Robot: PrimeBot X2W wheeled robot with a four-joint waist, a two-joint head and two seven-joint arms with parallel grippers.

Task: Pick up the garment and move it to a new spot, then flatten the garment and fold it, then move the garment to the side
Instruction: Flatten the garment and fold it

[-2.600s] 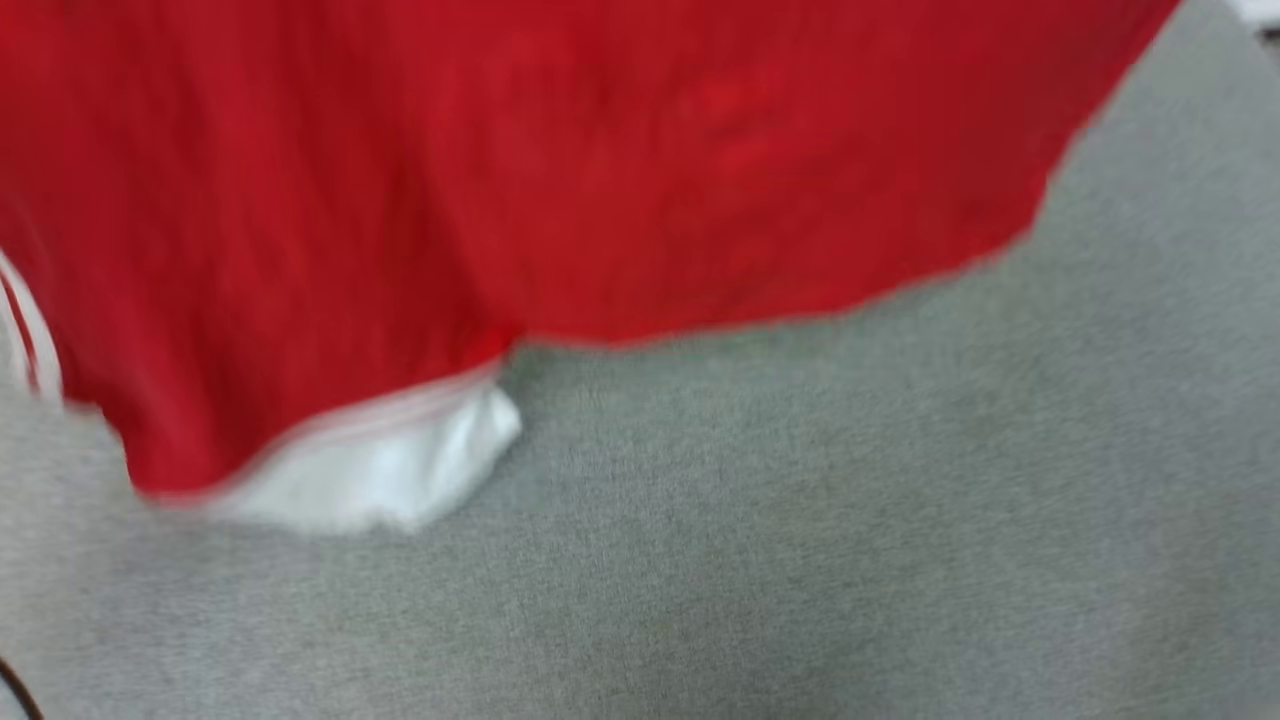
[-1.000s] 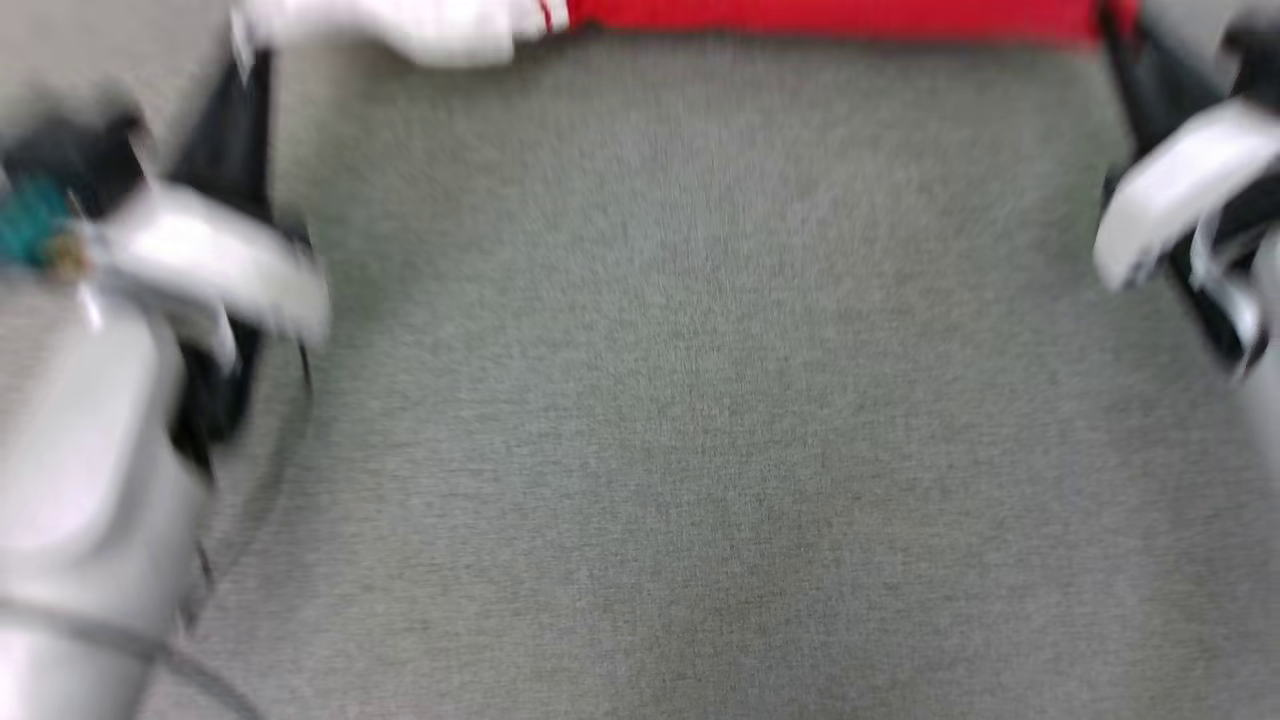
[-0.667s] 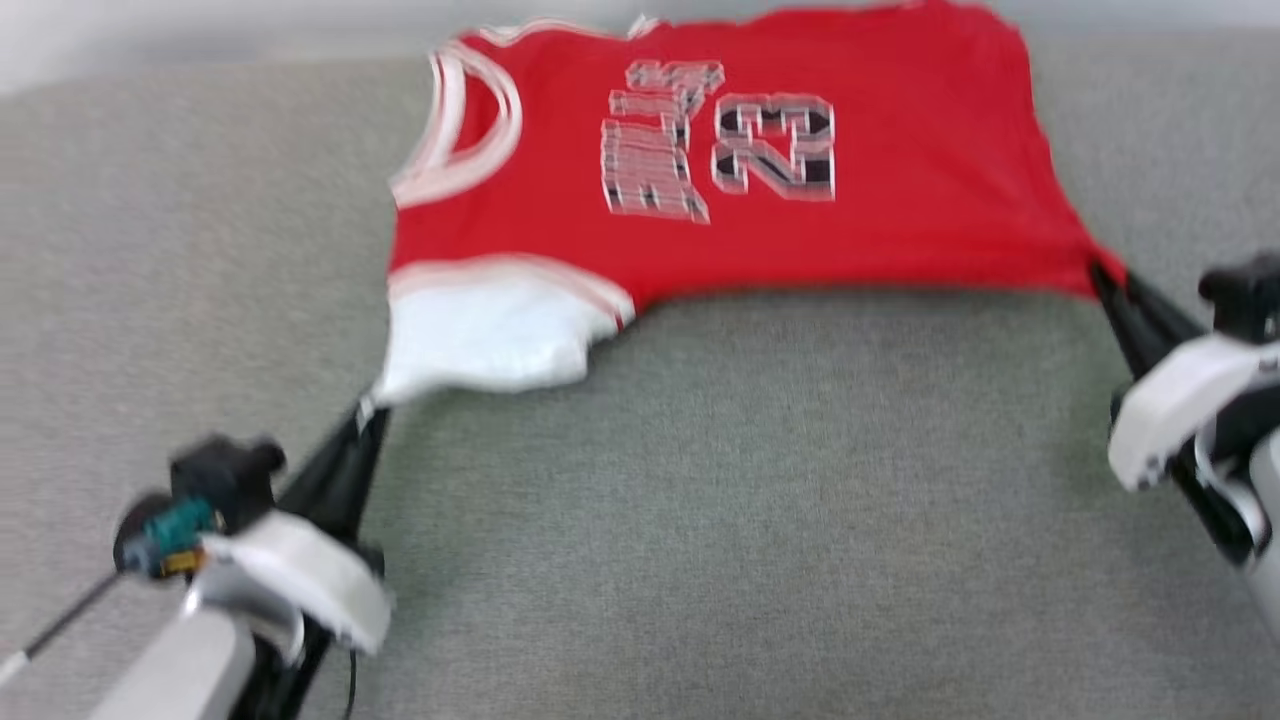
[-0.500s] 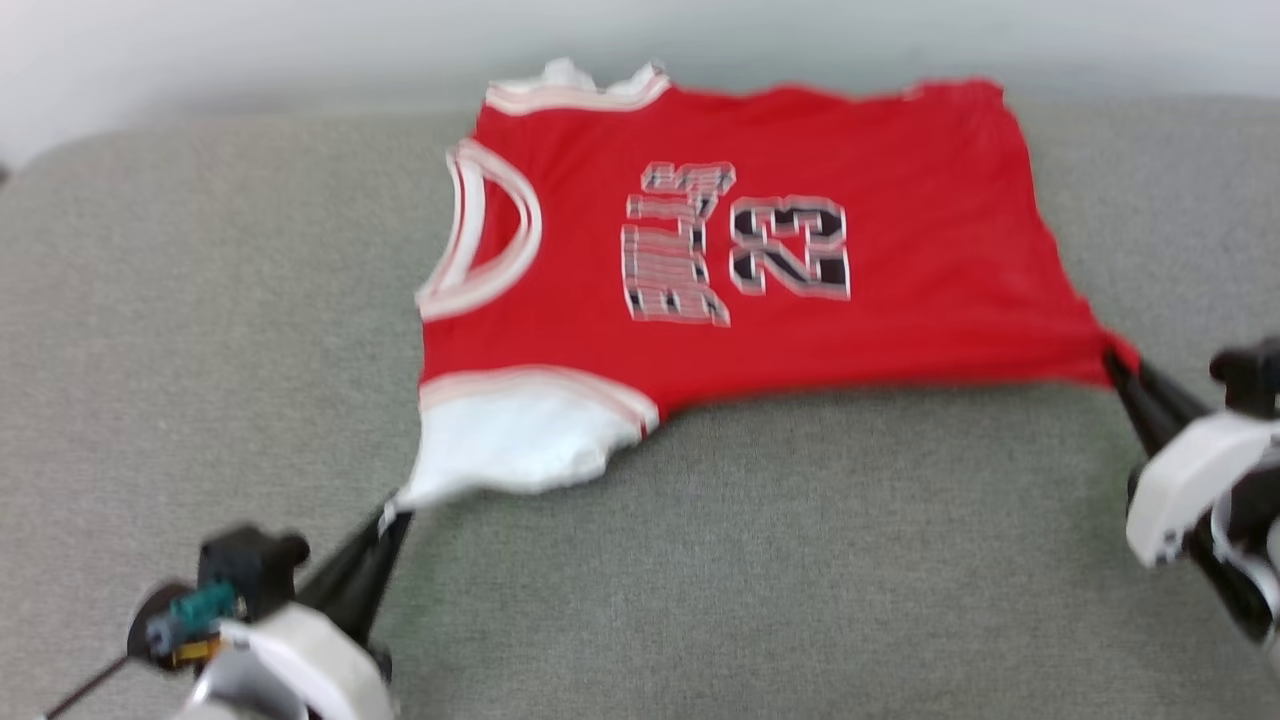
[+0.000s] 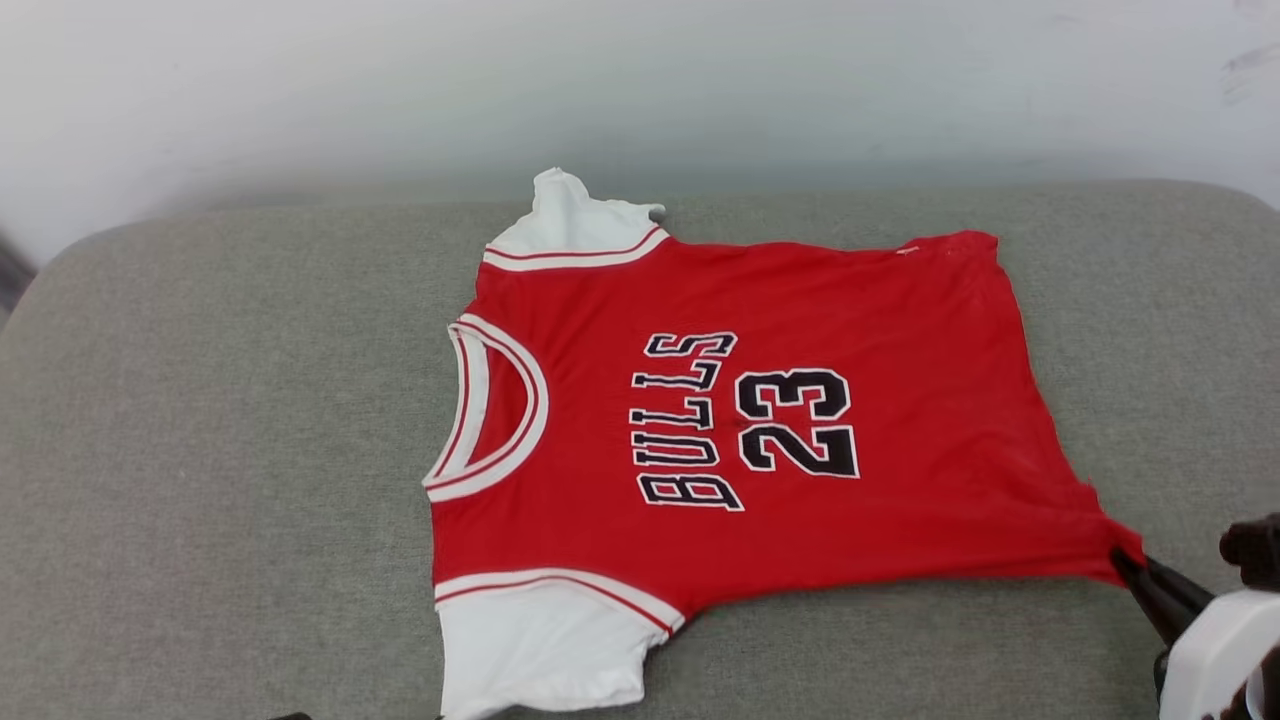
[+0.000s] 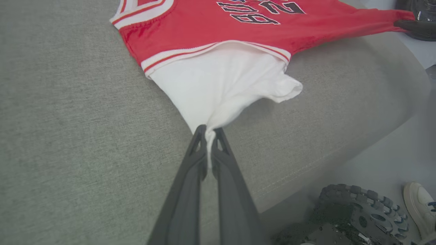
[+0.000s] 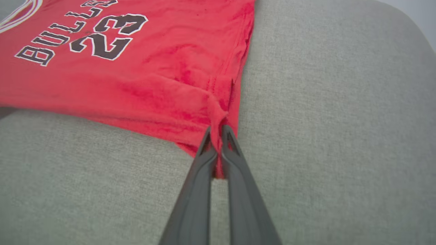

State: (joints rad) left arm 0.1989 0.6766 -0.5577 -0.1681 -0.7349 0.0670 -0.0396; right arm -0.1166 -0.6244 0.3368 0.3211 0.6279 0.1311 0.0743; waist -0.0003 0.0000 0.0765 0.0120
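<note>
Since half a second ago the head camera has tipped upward, so the garment (image 5: 760,420) sits lower in that view with a pale wall (image 5: 300,90) above it. The blur has cleared, and both grips hold as before. It lies front-up and nearly flat on a grey cushion (image 5: 200,450) of coarse woven cloth with rounded corners. Its body is soft red knit, faintly rumpled toward the hem. The round collar (image 5: 490,410) and the sleeve seams carry ribbed white-and-red striped trim. Black, white-edged lettering (image 5: 685,420) reading BULLS runs beside the number 23 (image 5: 797,420). The far sleeve (image 5: 570,220), plain white, pokes up at the back edge, and the near sleeve (image 6: 221,85) is drawn into a taut cone.

The left end effector (image 6: 208,131) is clamped on the tip of that near sleeve. Its two long dark grey fingers are pressed together with a sliver of white cloth between them, reaching low over the cushion. The right end effector (image 7: 217,131) is pinched on the near hem corner (image 7: 218,112), where red fabric bunches into a small pucker at the fingertips. Its fingers slant low over the cushion, and the hem pulls out to a point toward them. Beyond the cushion's edge in the left wrist view, a dark knobbly wheel (image 6: 354,211) and a pale shoe (image 6: 419,204) rest on a grey floor (image 6: 374,163).
</note>
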